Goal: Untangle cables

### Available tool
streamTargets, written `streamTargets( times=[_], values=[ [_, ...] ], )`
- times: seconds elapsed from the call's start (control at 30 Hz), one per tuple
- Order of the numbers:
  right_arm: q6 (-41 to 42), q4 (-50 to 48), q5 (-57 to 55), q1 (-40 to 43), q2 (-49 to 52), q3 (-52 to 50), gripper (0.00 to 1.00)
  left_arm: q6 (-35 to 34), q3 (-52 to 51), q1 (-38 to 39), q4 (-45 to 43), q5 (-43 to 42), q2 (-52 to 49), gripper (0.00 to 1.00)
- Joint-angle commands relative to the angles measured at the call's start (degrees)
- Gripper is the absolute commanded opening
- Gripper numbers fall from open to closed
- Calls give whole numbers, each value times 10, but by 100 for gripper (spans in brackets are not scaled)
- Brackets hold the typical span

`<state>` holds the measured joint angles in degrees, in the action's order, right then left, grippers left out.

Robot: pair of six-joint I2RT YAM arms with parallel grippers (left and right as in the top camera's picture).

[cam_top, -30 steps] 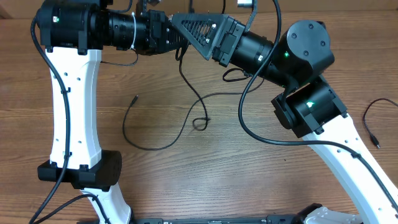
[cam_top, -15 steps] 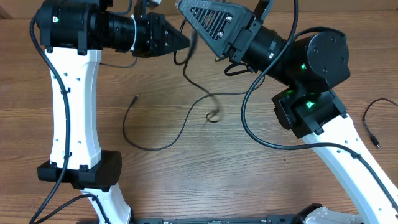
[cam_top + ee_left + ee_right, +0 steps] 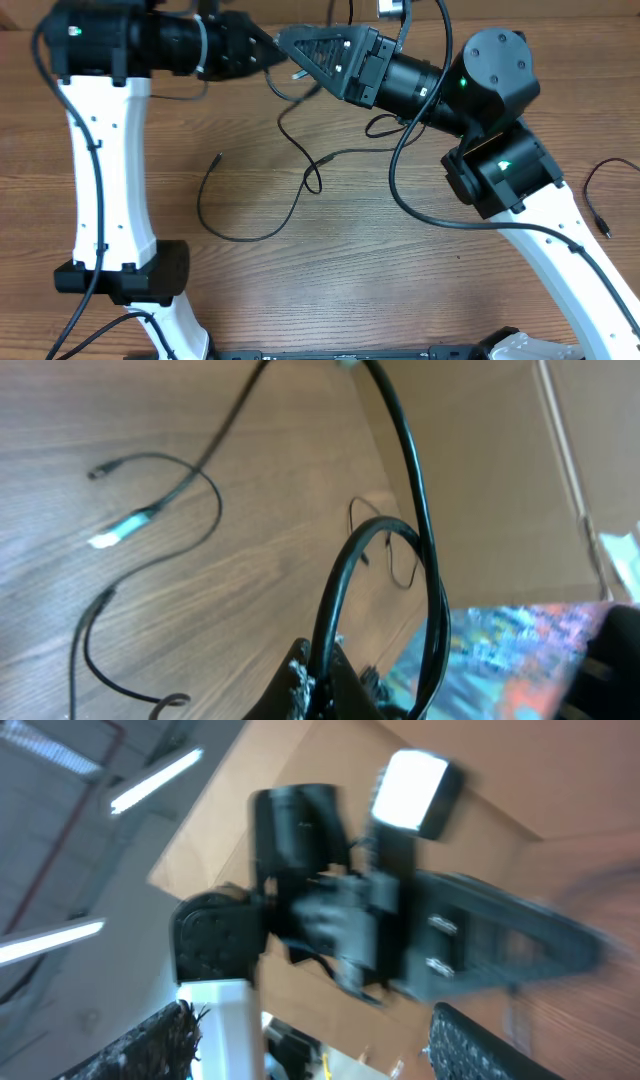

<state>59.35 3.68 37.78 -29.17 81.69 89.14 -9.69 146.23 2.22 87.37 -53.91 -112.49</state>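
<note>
Editor: Trouble ahead?

Reporter: Likely. Long cable (image 3: 250, 237) sprawls mid-table (image 3: 350, 290), with one strand rising toward left gripper (image 3: 272, 52) and right gripper (image 3: 292, 45), which sit nose to nose at the far edge. A hard pull could cinch the small loop (image 3: 316, 185) into a knot, or the arms could collide.

Editor: And the jaws?

Reporter: Right fingers (image 3: 165, 1040) stand apart. Left: shut. Only a sliver shows, with a black cord running into it. Right wrist view is blurred. Second cable (image 3: 595, 195) lies well apart, far right.

One thin black cable (image 3: 245, 239) loops loosely at centre, rising toward 12 o'clock; a second cable (image 3: 586, 188) lies at 3 o'clock.
</note>
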Motion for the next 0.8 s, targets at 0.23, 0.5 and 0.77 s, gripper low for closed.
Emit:
streamTargets(
  times=[0.23, 0.5, 0.77],
  values=[
    [-105, 79, -9, 11, -8, 10, 86, -21, 2, -67, 4, -152, 16, 4],
    [-149, 68, -12, 11, 10, 10, 86, 30, 2, -62, -9, -367, 16, 4],
    [-125, 7, -12, 5, 24, 10, 87, 32, 2, -56, -9, -367, 16, 4]
  ],
)
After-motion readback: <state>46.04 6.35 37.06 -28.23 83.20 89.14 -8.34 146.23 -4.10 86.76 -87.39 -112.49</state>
